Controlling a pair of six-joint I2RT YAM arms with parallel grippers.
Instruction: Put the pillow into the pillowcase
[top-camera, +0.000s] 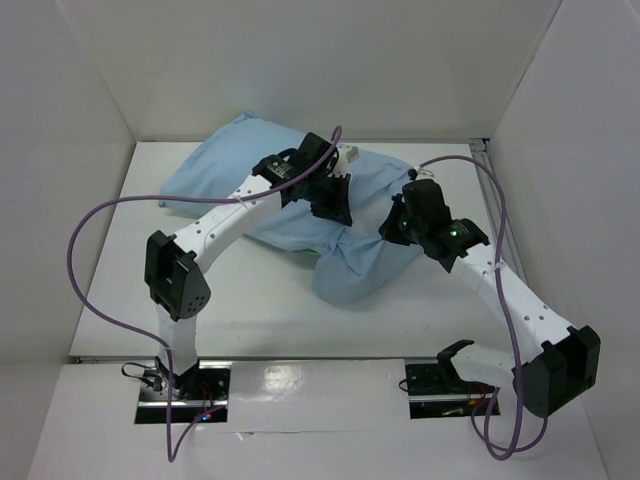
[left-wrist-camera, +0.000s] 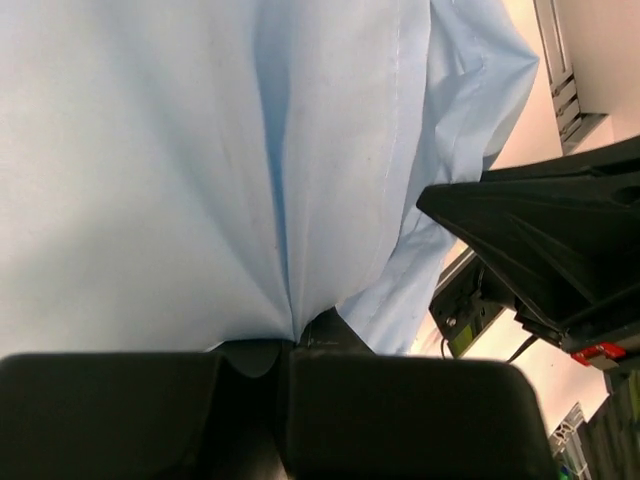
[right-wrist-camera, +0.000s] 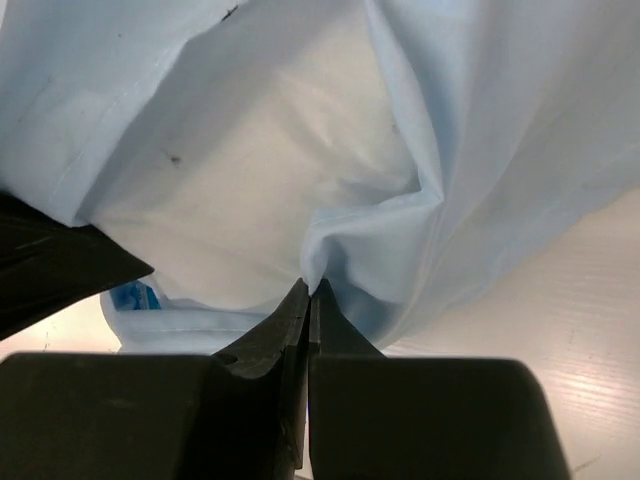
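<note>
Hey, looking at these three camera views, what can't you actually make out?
Top view: how far the plump white pillow is in; the light blue cloth pillowcase covers it.
Left wrist view: the pillow, entirely behind cloth; the pillowcase runs off the frame edges.
Right wrist view: the small blue pillow tag's print, too small, partly behind a black part.

The pillow (right-wrist-camera: 260, 190) is lodged in the pillowcase (top-camera: 215, 165), which is laid across the far middle of the surface (top-camera: 300, 320).

One pillowcase (top-camera: 210, 178), one pillow (right-wrist-camera: 250, 180), two pincers: left gripper (left-wrist-camera: 292, 342), right gripper (right-wrist-camera: 308, 288); two purple cables (top-camera: 100, 212); one table (top-camera: 260, 320).
</note>
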